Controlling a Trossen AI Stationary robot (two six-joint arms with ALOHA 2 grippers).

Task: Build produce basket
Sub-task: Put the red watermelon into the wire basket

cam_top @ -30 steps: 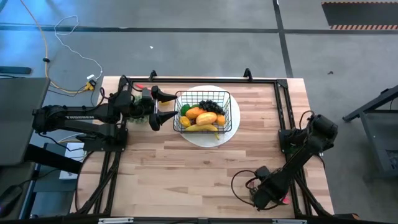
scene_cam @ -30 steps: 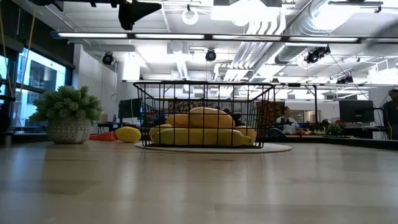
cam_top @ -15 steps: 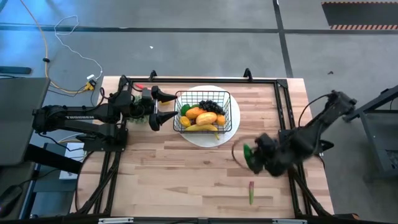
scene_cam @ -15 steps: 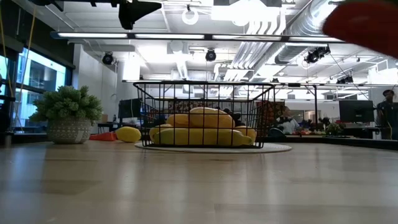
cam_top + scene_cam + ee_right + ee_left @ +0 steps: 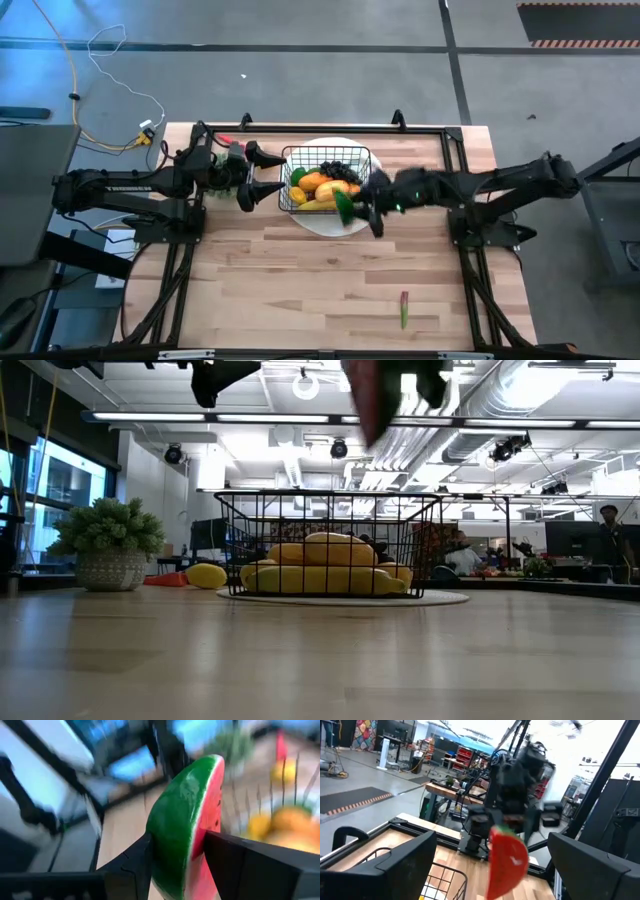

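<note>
Right gripper [image 5: 358,208]: fingers clamped on watermelon slice [image 5: 187,825], held at basket [image 5: 367,165] edge.
Left gripper [image 5: 262,172]: fingers spread, empty.
Risk: slice could be clipped on rim, dropped outside.

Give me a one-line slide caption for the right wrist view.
Right gripper holds a red-and-green toy watermelon slice between its dark fingers, near the black wire-mesh basket.

- You have a round white plate [image 5: 372,205] on the wooden table [image 5: 300,280].
- A potted plant [image 5: 105,547] sits at your table's far left.
- People [image 5: 610,540] stand in the room behind.
</note>
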